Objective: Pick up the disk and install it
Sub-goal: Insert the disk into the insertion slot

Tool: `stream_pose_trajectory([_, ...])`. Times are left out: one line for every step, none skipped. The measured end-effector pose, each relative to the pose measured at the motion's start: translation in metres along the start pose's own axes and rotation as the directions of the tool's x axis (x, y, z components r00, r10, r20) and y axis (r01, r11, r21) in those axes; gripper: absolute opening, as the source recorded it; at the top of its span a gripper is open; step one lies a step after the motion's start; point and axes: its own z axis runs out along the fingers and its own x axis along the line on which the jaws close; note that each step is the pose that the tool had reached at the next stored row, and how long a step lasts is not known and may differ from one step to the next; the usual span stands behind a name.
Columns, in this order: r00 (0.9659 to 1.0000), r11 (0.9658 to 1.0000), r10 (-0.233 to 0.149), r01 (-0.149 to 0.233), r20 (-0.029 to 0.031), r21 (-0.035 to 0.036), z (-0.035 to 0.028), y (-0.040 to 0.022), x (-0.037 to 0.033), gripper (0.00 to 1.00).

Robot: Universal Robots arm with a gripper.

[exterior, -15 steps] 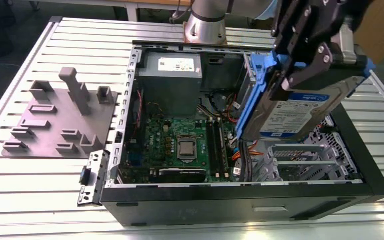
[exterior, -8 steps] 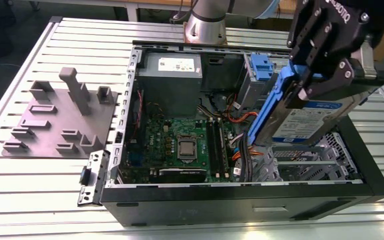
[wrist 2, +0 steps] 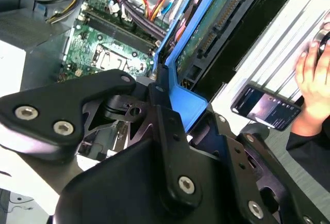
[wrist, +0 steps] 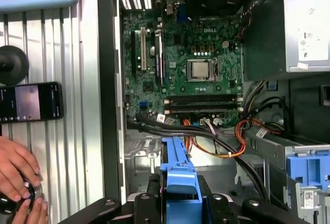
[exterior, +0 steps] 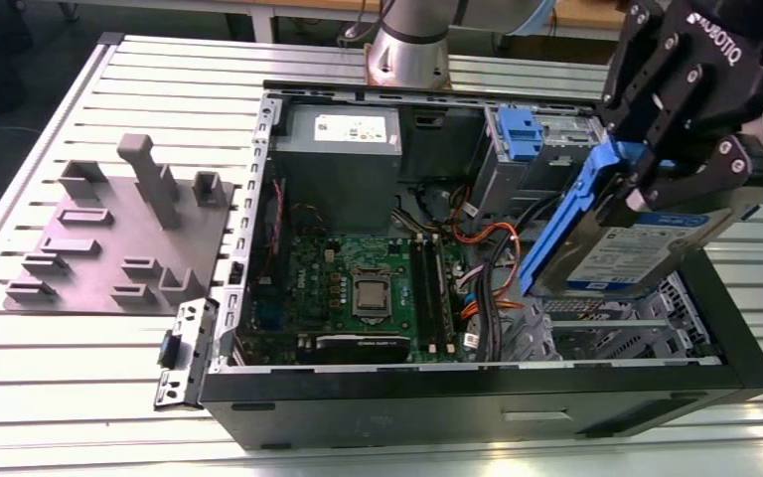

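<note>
The disk (exterior: 634, 253) hangs tilted in the air over the open computer case (exterior: 488, 383), at the exterior view's right, above the metal drive cage (exterior: 620, 328) at the case's corner. It is not yet seated in any bay. Its blue side rails (exterior: 564, 224) frame it; the labelled face looks toward the exterior camera, and in the second wrist view the board side with the connector (wrist 2: 216, 25) shows.

To do this step well, I judge the disk must be turned level w/ the cage opening before it goes down, rails lined up w/ the guides. The orange and black cables (wrist: 227, 141) lie near the path, so the descent should be slow and straight, w/o pushing them.

The gripper (exterior: 667, 174) is closed on the disk, clamping it at the upper end by the blue rail; in both wrist views the blue plastic (wrist: 179, 182) sits between the black fingers (wrist 2: 108, 97).

Outside the case, on the slatted table (exterior: 76, 328), a grey fixture block (exterior: 116, 238) stands. In the first wrist view a phone (wrist: 31, 101) lies on the table and a person's hand (wrist: 18, 167) rests beside it.
</note>
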Motion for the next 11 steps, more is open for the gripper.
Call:
stream_pose_trajectory([1.0, 1.0, 0.0, 0.0, 0.0001, 0.0, 0.0003, -0.0021, 0.0003, 0.36])
stream_pose_trajectory([1.0, 1.0, 0.0, 0.0, 0.0001, 0.0, 0.0006, -0.0042, 0.0006, 0.36])
stream_pose_trajectory([1.0, 1.0, 0.0, 0.0, 0.0003, 0.0, 0.001, -0.006, 0.0008, 0.36])
stream_pose_trajectory([1.0, 1.0, 0.0, 0.0, 0.0003, 0.0, 0.0012, -0.0077, 0.0009, 0.36])
stream_pose_trajectory([1.0, 1.0, 0.0, 0.0, 0.0001, 0.0, 0.0014, -0.0097, 0.0009, 0.36])
stream_pose_trajectory([1.0, 1.0, 0.0, 0.0, 0.0001, 0.0, 0.0017, -0.0118, 0.0011, 0.36])
stream_pose_trajectory([1.0, 1.0, 0.0, 0.0, 0.0001, 0.0, 0.0021, -0.0139, 0.0013, 0.36])
stream_pose_trajectory([1.0, 1.0, 0.0, 0.0, 0.0, 0.0, 0.0025, -0.0159, 0.0014, 0.36])
stream_pose_trajectory([1.0, 1.0, 0.0, 0.0, 0.0002, 0.0, 0.003, -0.0177, 0.0016, 0.36])
stream_pose_trajectory([1.0, 1.0, 0.0, 0.0, 0.0002, 0.0, 0.0036, -0.0194, 0.0019, 0.36])
stream_pose_trajectory([1.0, 1.0, 0.0, 0.0, 0.0002, 0.0, 0.0043, -0.0204, 0.0023, 0.36])
